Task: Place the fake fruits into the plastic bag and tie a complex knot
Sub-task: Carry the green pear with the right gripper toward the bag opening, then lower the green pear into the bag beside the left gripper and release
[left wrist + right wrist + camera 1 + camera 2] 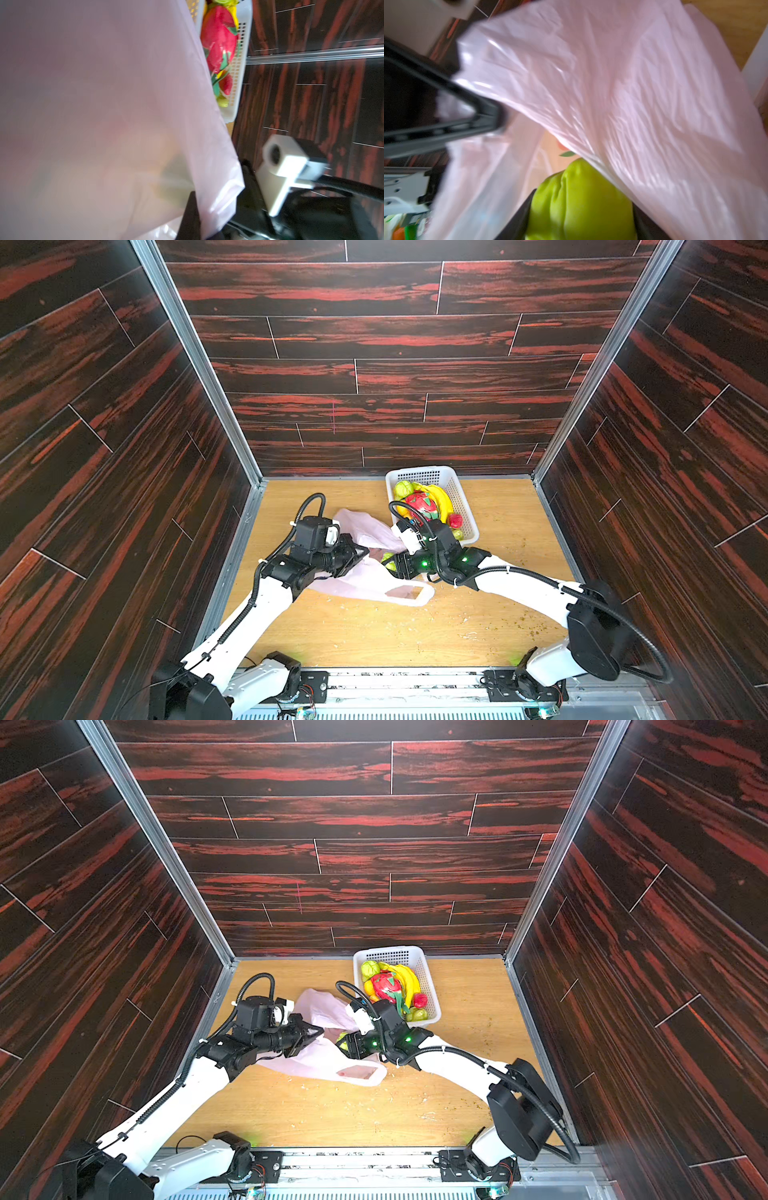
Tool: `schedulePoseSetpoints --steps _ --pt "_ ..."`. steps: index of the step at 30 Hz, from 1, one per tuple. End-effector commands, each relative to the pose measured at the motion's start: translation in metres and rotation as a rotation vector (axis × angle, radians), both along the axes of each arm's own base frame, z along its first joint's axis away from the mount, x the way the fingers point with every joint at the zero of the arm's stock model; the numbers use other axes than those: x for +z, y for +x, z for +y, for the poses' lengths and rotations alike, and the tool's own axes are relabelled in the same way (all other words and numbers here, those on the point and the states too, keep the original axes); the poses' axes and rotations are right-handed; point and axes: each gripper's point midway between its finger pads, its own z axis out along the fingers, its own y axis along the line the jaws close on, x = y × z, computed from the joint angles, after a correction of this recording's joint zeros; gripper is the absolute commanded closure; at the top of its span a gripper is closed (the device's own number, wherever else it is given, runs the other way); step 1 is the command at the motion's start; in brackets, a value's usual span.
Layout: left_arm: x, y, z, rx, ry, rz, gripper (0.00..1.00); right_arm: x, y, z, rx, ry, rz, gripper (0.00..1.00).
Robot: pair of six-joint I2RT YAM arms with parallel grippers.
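Observation:
The pale-pink plastic bag [365, 583] [316, 1063] lies crumpled at the table's middle. My left gripper [363, 551] [319, 1031] is shut on its upper edge [218, 193] and holds the mouth lifted. My right gripper [390, 565] [343, 1043] is shut on a green lumpy fruit [388, 558] [581, 207], which sits at the bag's mouth under the raised film [633, 83]. Other fake fruits lie in the basket: a dragon fruit [422, 506] [220, 41], bananas [442, 497], a strawberry [456, 521] and a green fruit [402, 489]. No knot shows.
The white perforated basket [466, 506] [429, 977] stands at the back, just right of the bag and close behind my right wrist. One strap handle loop [411, 593] lies flat toward the front. Crumbs dot the wooden table [498, 614]. Dark panelled walls enclose three sides.

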Motion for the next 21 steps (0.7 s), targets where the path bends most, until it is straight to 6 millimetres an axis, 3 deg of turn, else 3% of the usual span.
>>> schedulePoseSetpoints --steps 1,7,11,15,21 --pt "0.025 -0.001 -0.008 -0.009 -0.075 -0.049 1.00 0.025 0.019 0.012 -0.027 0.091 -0.129 0.79" --pt "0.027 -0.001 -0.012 -0.010 -0.093 -0.054 1.00 0.043 0.024 0.017 0.002 0.141 -0.205 0.78" --pt "0.031 -0.001 -0.019 -0.018 -0.127 -0.058 1.00 0.040 0.027 0.012 -0.025 0.122 -0.232 0.77" --pt "0.043 -0.002 -0.027 -0.024 -0.168 -0.079 1.00 0.037 0.037 0.007 -0.064 0.123 -0.269 0.77" --pt "0.062 -0.004 -0.036 -0.024 -0.245 -0.113 1.00 0.054 0.050 0.010 -0.058 0.177 -0.306 0.74"
